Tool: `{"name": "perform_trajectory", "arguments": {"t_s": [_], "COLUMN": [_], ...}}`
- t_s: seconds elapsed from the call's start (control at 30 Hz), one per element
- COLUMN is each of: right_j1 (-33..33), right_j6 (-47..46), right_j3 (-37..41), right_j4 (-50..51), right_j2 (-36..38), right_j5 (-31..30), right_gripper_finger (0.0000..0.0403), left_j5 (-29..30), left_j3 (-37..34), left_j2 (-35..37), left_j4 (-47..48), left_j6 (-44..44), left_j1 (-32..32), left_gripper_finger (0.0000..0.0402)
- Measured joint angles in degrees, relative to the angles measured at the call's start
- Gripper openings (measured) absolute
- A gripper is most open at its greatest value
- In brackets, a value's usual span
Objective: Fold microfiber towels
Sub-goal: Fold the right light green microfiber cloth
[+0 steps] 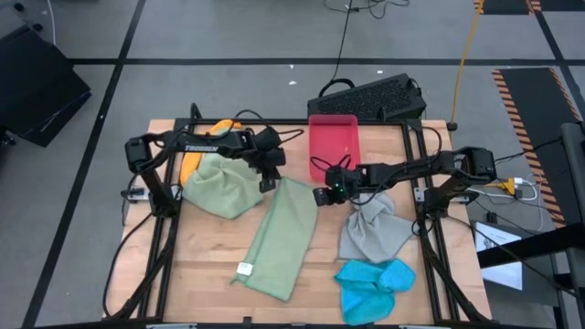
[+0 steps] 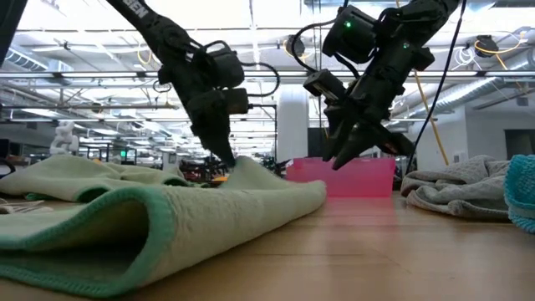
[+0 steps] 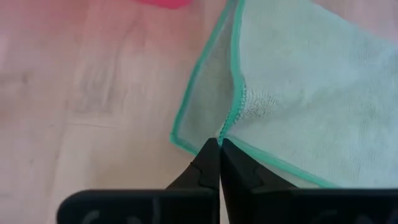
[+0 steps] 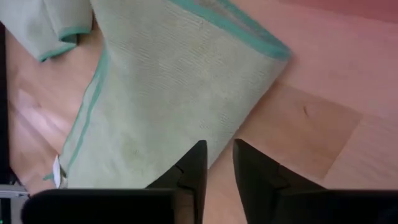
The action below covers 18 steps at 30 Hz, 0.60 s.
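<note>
Towel (image 3: 298, 106) corner pinched in left claw (image 3: 219, 144).

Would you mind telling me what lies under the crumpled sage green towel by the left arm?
An orange towel pokes out from beneath the crumpled sage green towel at its far-left edge. How far it extends underneath is covered.

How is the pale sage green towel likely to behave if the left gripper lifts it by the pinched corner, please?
The pale sage green towel will probably drape limply, since it already lies in soft rolled folds. It looks light and thin. The left gripper, shut on its edge, likely grips well on the napped cloth. The right gripper hovers open nearby.
</note>
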State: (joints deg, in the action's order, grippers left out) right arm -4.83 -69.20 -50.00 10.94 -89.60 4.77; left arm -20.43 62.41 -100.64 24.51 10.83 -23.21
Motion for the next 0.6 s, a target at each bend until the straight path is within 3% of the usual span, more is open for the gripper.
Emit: {"name": "perform_trajectory", "arguments": {"t_s": [0.27,0.6], "right_j1": [3.0,2.1], "right_j6": [-5.5,-11.7], "right_j3": [0.0,0.0], "right_j4": [0.1,-0.1], "right_j2": [0.0,-0.5], "right_j5": [-6.2,-9.7], "right_gripper_finger": [0.0131,0.0170], "left_j5": [1.0,3.6], "left_j3": [0.0,0.0], "left_j2": [-0.4,-0.4], "left_j4": [0.6,-3.7], "left_j6": [-0.4,-0.2], "left_j1": [0.7,-1.0], "left_gripper_finger": [0.0003,0.0003]}}
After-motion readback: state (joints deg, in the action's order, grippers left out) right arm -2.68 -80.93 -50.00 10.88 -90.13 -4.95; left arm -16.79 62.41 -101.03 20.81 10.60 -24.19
